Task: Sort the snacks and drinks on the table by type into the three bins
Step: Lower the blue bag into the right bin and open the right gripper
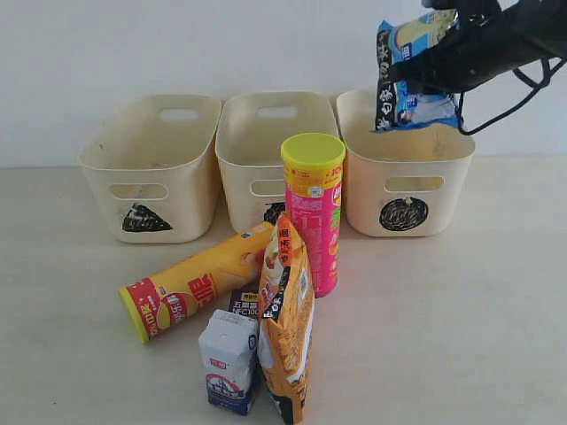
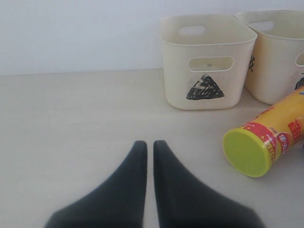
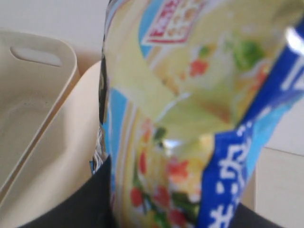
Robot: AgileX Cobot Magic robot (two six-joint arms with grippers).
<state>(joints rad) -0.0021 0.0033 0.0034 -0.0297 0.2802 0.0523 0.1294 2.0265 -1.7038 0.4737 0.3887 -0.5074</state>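
Note:
My right gripper [image 1: 443, 66] is shut on the blue-and-white noodle pack [image 1: 409, 80] and holds it in the air above the circle bin [image 1: 406, 173]; up close the noodle pack [image 3: 190, 118] fills the right wrist view. On the table [image 1: 461, 319] the pink chip tube [image 1: 314, 212] stands upright. The yellow-and-red chip tube [image 1: 197, 282] lies on its side, and the orange bag [image 1: 287, 332], the milk carton [image 1: 229, 361] and the purple juice box [image 1: 244, 304] are beside it. My left gripper [image 2: 147, 145] is shut and empty, high over bare table.
The triangle bin [image 1: 152, 168] stands at the left and the square bin [image 1: 266, 159] in the middle of the back row. The yellow-and-red tube's green lid [image 2: 247, 153] lies right of my left gripper. A white wall runs behind the bins.

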